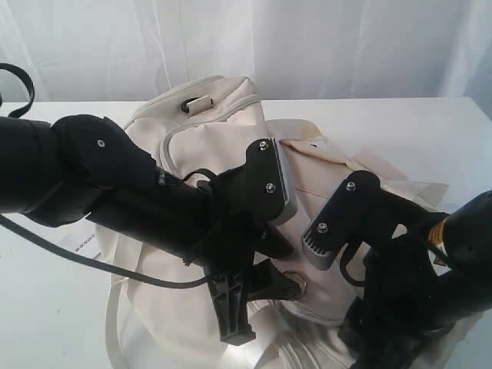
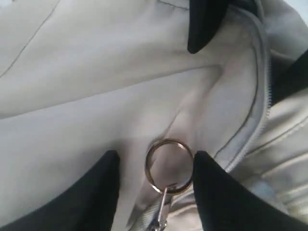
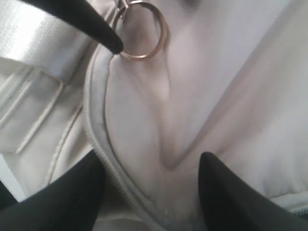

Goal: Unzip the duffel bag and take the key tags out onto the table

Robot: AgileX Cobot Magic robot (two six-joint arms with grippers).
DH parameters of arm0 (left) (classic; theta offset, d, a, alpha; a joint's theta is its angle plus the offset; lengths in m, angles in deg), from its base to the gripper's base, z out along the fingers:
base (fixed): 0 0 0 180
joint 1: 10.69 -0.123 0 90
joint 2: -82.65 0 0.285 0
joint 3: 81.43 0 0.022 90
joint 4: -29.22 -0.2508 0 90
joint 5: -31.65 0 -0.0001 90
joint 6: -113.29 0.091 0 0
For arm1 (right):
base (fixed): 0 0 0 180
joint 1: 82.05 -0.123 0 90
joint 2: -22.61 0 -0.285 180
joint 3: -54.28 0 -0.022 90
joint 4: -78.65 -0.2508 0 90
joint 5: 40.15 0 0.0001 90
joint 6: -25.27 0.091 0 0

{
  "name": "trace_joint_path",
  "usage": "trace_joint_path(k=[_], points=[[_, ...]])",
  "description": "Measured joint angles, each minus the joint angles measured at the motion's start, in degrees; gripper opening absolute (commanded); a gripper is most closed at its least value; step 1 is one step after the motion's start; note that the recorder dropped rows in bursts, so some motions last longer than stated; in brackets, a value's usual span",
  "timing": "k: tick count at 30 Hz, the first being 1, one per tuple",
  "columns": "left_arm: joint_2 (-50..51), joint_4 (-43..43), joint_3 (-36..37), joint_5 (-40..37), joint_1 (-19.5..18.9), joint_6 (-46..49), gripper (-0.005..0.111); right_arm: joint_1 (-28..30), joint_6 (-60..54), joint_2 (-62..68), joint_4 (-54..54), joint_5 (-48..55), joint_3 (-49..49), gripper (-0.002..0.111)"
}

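A pale curtain [image 1: 307,38] hangs behind a plain white worktop [image 1: 430,123], and the cream duffel bag [image 1: 223,115] lies across the middle of it, under both my arms.

My left claw [image 2: 156,159] is spread apart, with the metal ring [image 2: 168,140] of the zip pull sitting between its fingers. One fingertip touches the ring's edge, but nothing is clamped yet. My right claw [image 3: 150,161] is also apart. It hovers close over bare fabric near the ring, beside a satin strap [image 3: 43,43], and holds nothing.

I judge the step in hand to be taking hold of that ring. To do it well I would close the left claw squarely on the ring, since a hold on the thin link below it could slip. Then I would pull along the line of the zip [image 2: 262,110], not upward. The cloth is soft and will bunch, so the right claw should press or pinch the bag near the zip's start to keep it taut.

I count one bag, one pull ring and two claws. No key tags are in view. I take them to be inside the closed bag.
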Motion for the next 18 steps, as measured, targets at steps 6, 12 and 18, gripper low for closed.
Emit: trace_joint_path(k=[6,12,18], points=[[1.27,0.09,0.00,-3.02,0.00,0.00,0.052,0.00,0.15,0.00,0.00,-0.09,0.00,0.054],[1.62,0.09,0.00,-3.62,0.00,0.00,0.049,0.00,0.15,0.00,0.00,-0.09,0.00,0.054],[1.62,0.09,0.00,-3.51,0.00,0.00,0.045,0.00,0.15,0.00,0.00,-0.13,0.00,0.054]])
